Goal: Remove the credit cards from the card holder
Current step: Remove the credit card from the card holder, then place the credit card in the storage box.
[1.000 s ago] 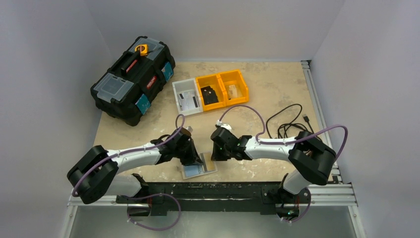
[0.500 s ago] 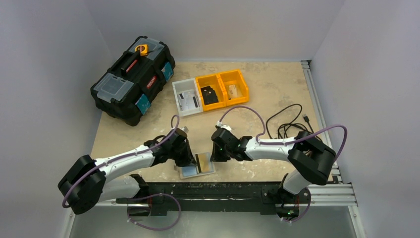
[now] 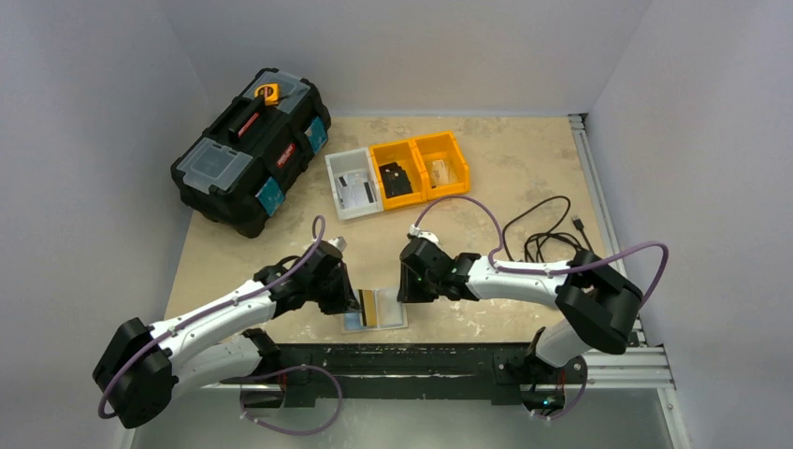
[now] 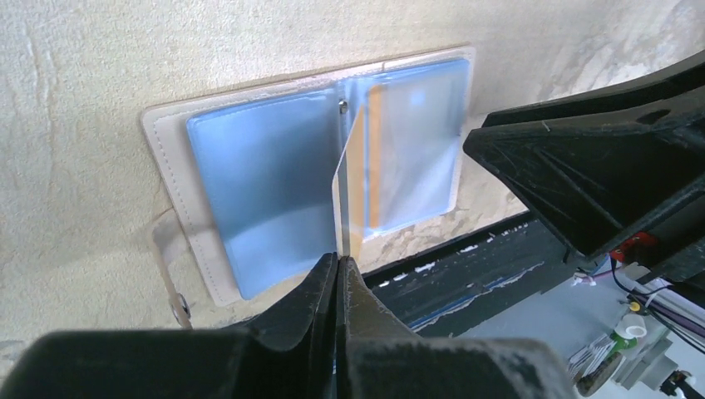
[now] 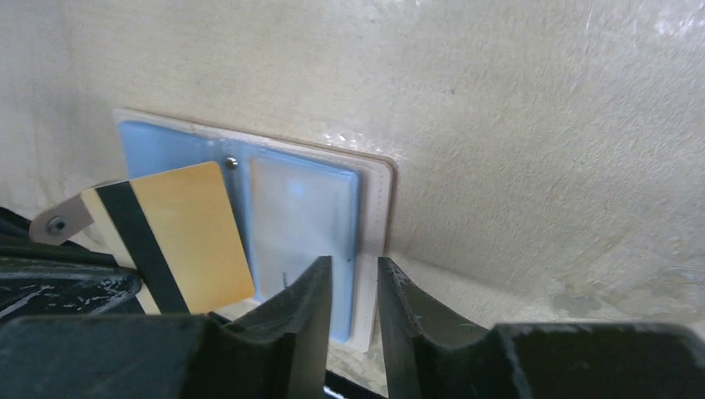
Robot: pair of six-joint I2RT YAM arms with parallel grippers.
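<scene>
The card holder (image 3: 385, 316) lies open flat near the table's front edge, its blue-tinted clear pockets (image 4: 258, 191) facing up inside a pale stitched border (image 5: 378, 208). My left gripper (image 4: 339, 259) is shut on a gold credit card with a black stripe (image 5: 179, 233). That card shows edge-on (image 4: 342, 183) in the left wrist view and stands over the holder's left half (image 3: 369, 307). Another pale card (image 5: 299, 216) shows inside the right pocket. My right gripper (image 5: 356, 270) hovers over the holder's right edge, jaws slightly apart with nothing between them.
A black toolbox (image 3: 251, 150) stands at the back left. A grey bin (image 3: 353, 184) and two yellow bins (image 3: 418, 166) sit behind the arms. A black cable (image 3: 547, 234) coils at the right. The dark front rail (image 3: 402, 355) runs just below the holder.
My left arm has drawn back to the left, sliding the gold card out over the holder's left half. My right gripper's jaws, shut before, have parted a little.
</scene>
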